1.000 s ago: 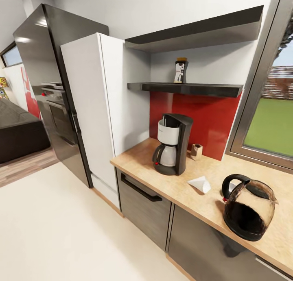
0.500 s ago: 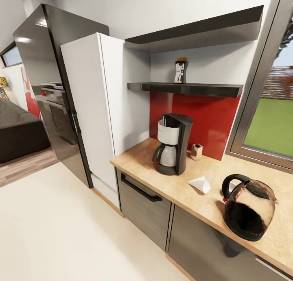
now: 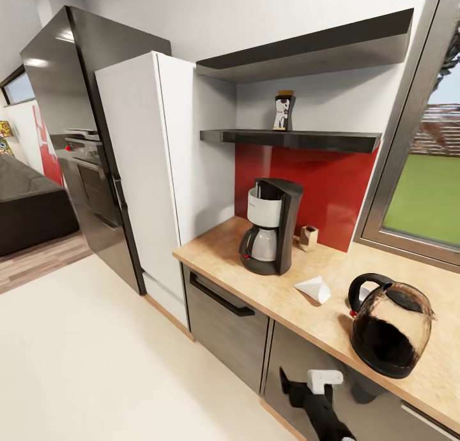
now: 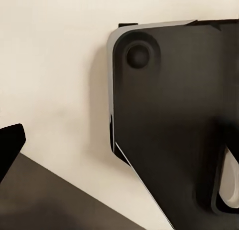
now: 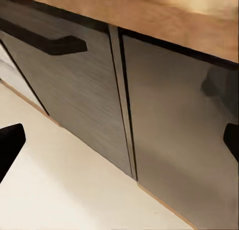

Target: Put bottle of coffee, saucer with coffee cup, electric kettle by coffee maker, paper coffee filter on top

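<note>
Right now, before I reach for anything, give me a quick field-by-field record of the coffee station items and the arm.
coffee maker: upright on the countertop, near its left end
bottle of coffee: on the lower shelf, above the coffee maker
paper filter: lying on the countertop, between coffee maker and kettle
electric kettle: on the countertop, near its front edge
right arm tool: low, in front of the cabinet doors, below counter height; holds nothing visible

cream floor (image 3: 96, 364) | red backsplash (image 3: 326, 186) | window (image 3: 428, 192) | wooden countertop (image 3: 287, 294)
</note>
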You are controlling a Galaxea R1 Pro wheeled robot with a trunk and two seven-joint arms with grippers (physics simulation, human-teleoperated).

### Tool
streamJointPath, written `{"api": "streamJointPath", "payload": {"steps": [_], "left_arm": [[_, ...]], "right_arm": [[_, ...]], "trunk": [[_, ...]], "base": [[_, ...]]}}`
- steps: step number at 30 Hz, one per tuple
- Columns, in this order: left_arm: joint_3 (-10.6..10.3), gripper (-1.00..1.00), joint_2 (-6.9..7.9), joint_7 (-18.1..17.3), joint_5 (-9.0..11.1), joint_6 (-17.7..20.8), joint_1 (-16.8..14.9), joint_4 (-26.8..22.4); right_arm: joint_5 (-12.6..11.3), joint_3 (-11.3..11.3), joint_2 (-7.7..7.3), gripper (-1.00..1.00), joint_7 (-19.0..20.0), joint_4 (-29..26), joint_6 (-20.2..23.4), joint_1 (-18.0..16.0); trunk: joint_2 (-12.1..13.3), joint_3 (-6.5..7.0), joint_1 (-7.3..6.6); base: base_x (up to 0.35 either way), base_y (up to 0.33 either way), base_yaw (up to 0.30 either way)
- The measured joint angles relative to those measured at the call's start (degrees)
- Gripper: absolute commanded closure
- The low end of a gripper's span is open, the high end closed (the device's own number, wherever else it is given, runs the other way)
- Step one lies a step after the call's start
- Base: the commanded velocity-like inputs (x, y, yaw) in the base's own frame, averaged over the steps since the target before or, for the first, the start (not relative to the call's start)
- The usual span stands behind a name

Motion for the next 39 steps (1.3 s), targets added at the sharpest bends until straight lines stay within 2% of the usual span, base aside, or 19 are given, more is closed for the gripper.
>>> {"api": "streamJointPath", "payload": {"steps": [6, 8, 9, 14, 15, 17, 28, 31, 39], "left_arm": [[0.0, -1.0, 0.0, -0.02, 0.0, -0.03, 0.0, -0.06], [0.0, -1.0, 0.0, -0.03, 0.0, -0.02, 0.0, -0.12], [-0.01, -1.0, 0.0, -0.04, 0.0, 0.02, 0.0, -0.14], [0.0, -1.0, 0.0, -0.04, 0.0, 0.05, 0.0, -0.15], [-0.01, -1.0, 0.0, -0.04, 0.0, 0.05, 0.0, -0.15], [0.0, -1.0, 0.0, -0.04, 0.0, 0.05, 0.0, -0.16], [0.0, -1.0, 0.08, -0.04, 0.0, 0.05, 0.0, -0.07], [0.0, -1.0, 0.03, -0.04, 0.0, 0.05, 0.0, -0.07], [-0.02, -1.0, 0.03, -0.04, 0.0, 0.07, 0.0, -0.08]], "right_arm": [[0.0, 2.46, 0.0, -1.0, -0.07, -7.61, 0.33, -0.78], [0.0, 2.88, 0.0, -1.0, -0.18, -9.84, 0.55, -2.07], [-0.03, 3.05, 0.0, -1.0, -0.23, -11.68, 4.02, -4.95], [-0.01, 3.09, -0.01, -1.0, -0.31, -12.09, 11.92, -10.84], [0.03, 3.1, -0.01, -1.0, -0.39, -12.12, 15.35, -13.83], [0.19, 2.99, -0.01, -1.0, -0.5, -12.05, 17.25, -15.77], [0.35, 2.64, -0.09, -1.0, -0.85, -11.62, 17.43, -16.06], [0.39, 2.6, -0.08, -1.0, -2.71, -11.45, 17.41, -16.06], [0.39, 2.72, -0.08, -1.0, -4.01, -11.1, 17.41, -16.05]], "trunk": [[0.0, 0.0, 0.0], [0.0, 0.0, 0.0], [0.0, 0.01, 0.0], [0.01, 0.0, 0.0], [0.01, 0.01, 0.01], [0.01, 0.0, 0.0], [0.0, 0.0, 0.0], [0.0, 0.0, 0.0], [0.01, 0.0, 0.0]], "base": [[0.0, 0.0, 0.0], [0.0, 0.0, 0.0], [0.0, 0.0, 0.0], [0.0, 0.0, 0.0], [0.0, 0.0, 0.0], [0.0, 0.0, 0.0], [0.0, 0.0, 0.0], [0.0, 0.0, -0.005], [0.0, 0.0, -0.237]]}}
